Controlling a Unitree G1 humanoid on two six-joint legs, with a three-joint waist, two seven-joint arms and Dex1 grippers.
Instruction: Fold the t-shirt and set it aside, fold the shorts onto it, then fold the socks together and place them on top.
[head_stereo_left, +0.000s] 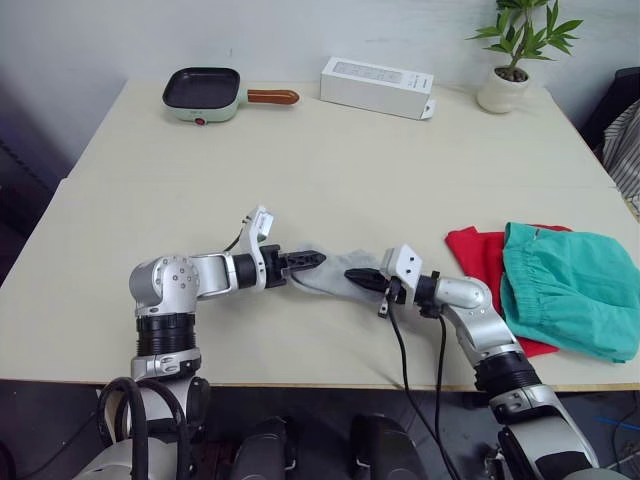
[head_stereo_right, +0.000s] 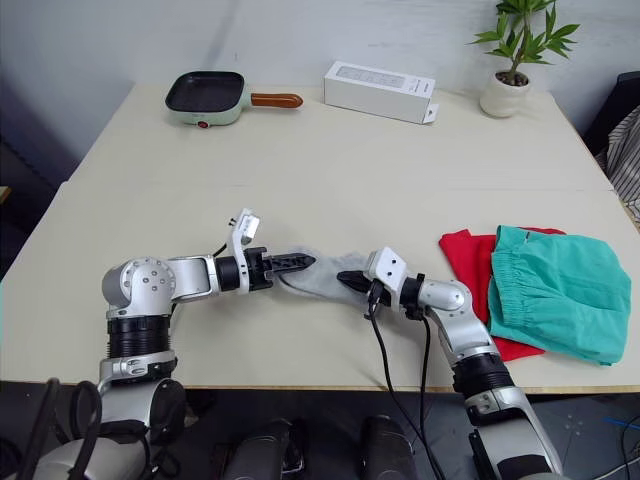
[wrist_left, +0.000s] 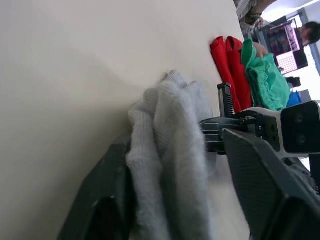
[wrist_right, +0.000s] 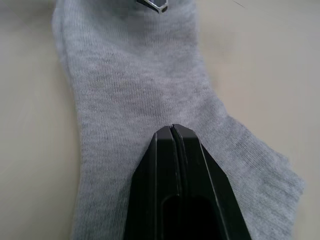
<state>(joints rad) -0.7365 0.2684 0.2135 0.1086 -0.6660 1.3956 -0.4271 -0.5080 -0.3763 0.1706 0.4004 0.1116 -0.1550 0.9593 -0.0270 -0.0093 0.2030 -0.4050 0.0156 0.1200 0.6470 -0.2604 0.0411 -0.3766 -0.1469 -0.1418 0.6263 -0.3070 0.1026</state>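
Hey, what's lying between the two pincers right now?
The grey socks stretch between the left pincer and the right pincer on the table, clearest in the left eye view.

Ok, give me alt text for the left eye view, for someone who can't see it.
Two robot arms meet over grey socks at the front of a beige table, the left end effector and right end effector at opposite ends. Teal shorts lie on a red t-shirt to the right.
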